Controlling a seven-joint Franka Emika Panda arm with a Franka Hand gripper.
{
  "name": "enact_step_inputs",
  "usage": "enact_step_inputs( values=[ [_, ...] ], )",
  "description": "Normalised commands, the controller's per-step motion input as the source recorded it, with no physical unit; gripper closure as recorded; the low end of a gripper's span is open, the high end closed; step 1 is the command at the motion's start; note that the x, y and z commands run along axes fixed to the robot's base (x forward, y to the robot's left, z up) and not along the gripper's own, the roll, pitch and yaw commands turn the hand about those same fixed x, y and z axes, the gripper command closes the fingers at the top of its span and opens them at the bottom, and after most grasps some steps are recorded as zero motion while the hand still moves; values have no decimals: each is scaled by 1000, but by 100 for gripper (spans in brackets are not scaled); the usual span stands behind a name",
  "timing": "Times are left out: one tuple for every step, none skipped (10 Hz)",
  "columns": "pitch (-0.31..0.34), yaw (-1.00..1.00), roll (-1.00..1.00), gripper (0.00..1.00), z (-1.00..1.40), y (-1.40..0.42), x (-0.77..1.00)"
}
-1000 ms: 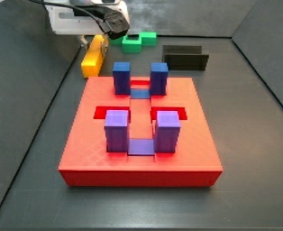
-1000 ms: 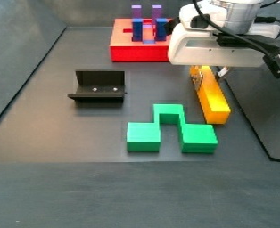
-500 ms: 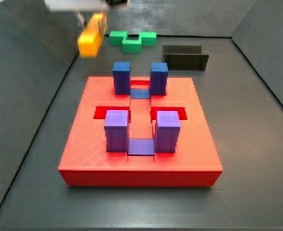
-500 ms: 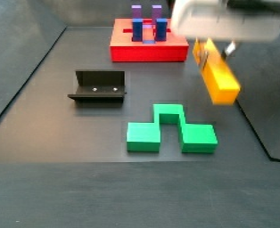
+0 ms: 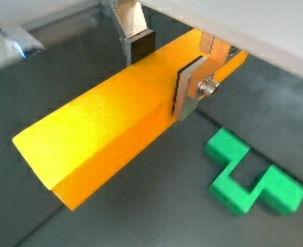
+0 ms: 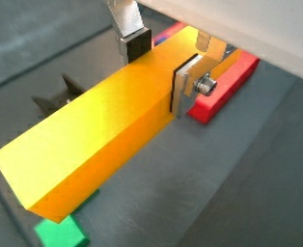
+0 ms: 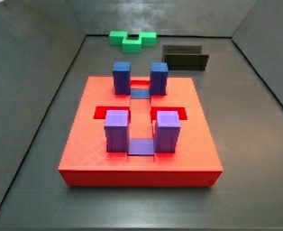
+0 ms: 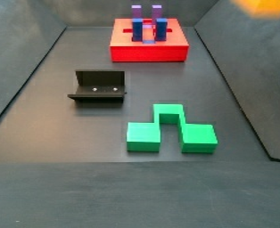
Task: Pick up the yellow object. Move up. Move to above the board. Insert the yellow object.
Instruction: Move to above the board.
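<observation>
The yellow object (image 5: pixel 109 130) is a long yellow-orange bar held off the floor in both wrist views (image 6: pixel 90 150). My gripper (image 5: pixel 165 63) is shut on it near one end, one silver finger on each long side (image 6: pixel 161 66). In a side view only a sliver of the yellow object (image 8: pixel 264 4) shows at the top edge, and the gripper itself is out of frame in both side views. The board (image 7: pixel 84 144) is a red slab with four upright blue-purple posts (image 7: pixel 116 131); it lies on the floor (image 8: pixel 149 52), and a corner of it shows beyond the bar (image 6: pixel 225 87).
A green notched block (image 8: pixel 167 129) lies on the floor, below the bar in a wrist view (image 5: pixel 251 178) and at the far end in a side view (image 7: pixel 134 39). The dark fixture (image 8: pixel 98 87) stands near it (image 7: pixel 187 59). Grey walls ring the floor.
The gripper has risen with the yellow object, from the floor beside the green block up and out of both side views, leaving only a sliver at one top edge.
</observation>
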Motion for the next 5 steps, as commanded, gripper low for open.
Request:
enact_step_inputs(
  values=[
    [76,0,6,100,693,-5,9],
    [377,-51,44,100,224,-1400,715],
    [375,-34,67,100,166,-1400,731],
    [384,-6,51,100,167,-1400,778],
    [340,-15,-25,100,175,-1400,794]
  ],
)
